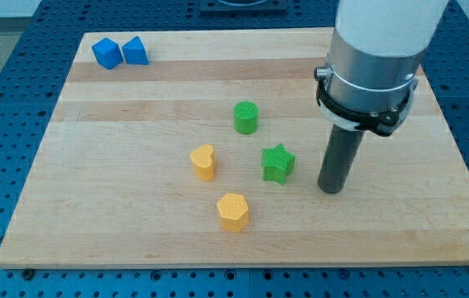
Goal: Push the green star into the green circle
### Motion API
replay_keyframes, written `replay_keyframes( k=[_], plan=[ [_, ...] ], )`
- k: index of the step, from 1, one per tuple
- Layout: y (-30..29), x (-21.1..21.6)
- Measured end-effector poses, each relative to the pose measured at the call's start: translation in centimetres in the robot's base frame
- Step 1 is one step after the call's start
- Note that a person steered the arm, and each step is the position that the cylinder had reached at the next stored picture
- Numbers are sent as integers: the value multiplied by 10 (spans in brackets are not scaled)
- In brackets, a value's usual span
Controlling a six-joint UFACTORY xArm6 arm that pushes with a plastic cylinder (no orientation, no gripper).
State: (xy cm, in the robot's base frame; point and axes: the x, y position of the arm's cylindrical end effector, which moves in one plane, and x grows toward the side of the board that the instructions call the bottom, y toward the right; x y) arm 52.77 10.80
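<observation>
The green star (278, 163) lies on the wooden board (135, 215), right of the middle. The green circle (246, 117) stands a short way up and to the left of the star, with a gap between them. My tip (330, 189) rests on the board to the right of the star and slightly lower, apart from it by roughly a block's width. The rod rises from there into the arm's grey and white body at the view's top right.
A yellow heart (203, 162) lies left of the star. A yellow hexagon (233, 212) lies below and left of it. Two blue blocks (121, 52) sit together at the board's top left corner. A blue perforated table surrounds the board.
</observation>
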Motion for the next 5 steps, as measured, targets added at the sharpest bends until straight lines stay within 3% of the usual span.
replay_keyframes(
  k=[5],
  plan=[
    [-70, -20]
  ],
)
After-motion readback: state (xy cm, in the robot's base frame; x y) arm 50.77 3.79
